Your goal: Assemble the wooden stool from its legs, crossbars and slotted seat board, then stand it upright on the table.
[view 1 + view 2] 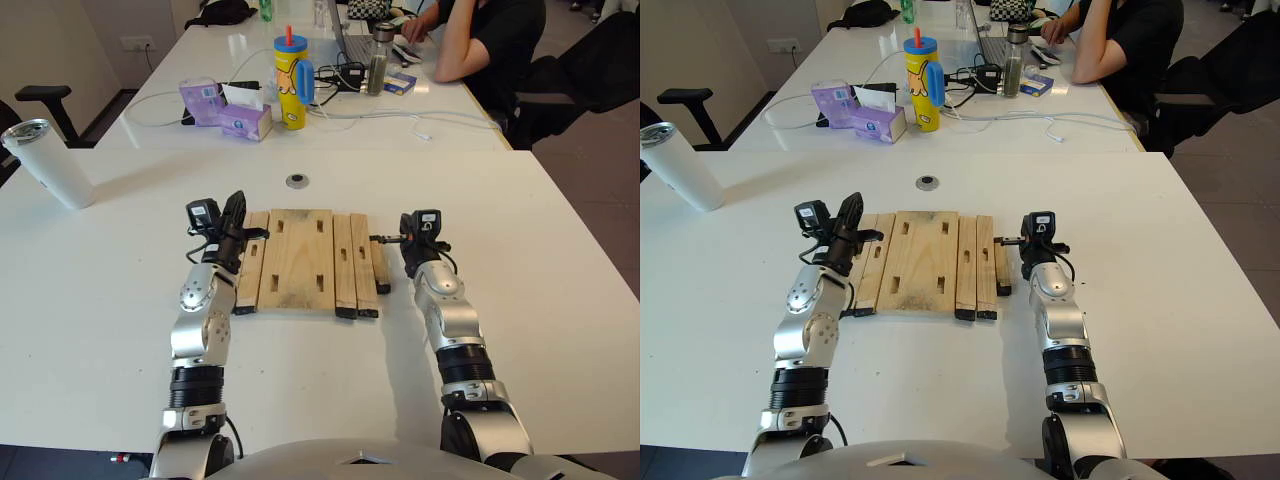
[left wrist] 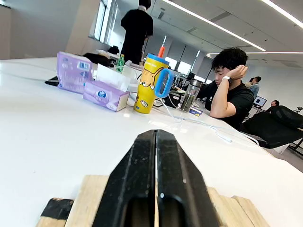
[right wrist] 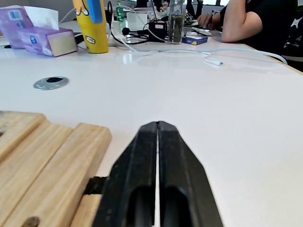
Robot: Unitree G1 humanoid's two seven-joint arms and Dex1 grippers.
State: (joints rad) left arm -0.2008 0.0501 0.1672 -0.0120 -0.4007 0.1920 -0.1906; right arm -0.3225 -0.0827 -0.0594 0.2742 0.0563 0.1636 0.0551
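Observation:
The slotted seat board [image 1: 298, 258] lies flat at the middle of the white table [image 1: 540, 300]. Wooden legs and crossbars lie flat along both its sides: three bars [image 1: 250, 268] on the left, and three [image 1: 352, 266] on the right, the outermost short. My left gripper [image 1: 237, 205] is over the far end of the left bars [image 2: 90, 198], its black fingers [image 2: 142, 161] shut and holding nothing. My right gripper [image 1: 408, 248] rests just right of the short bar [image 3: 61, 165], its fingers [image 3: 142, 161] shut and empty.
A metal grommet [image 1: 297, 181] sits in the table beyond the board. A white tumbler [image 1: 48, 163] stands at the far left. The adjoining table behind holds a yellow cup [image 1: 292, 82], purple tissue packs [image 1: 245, 120], cables and a bottle [image 1: 377, 60].

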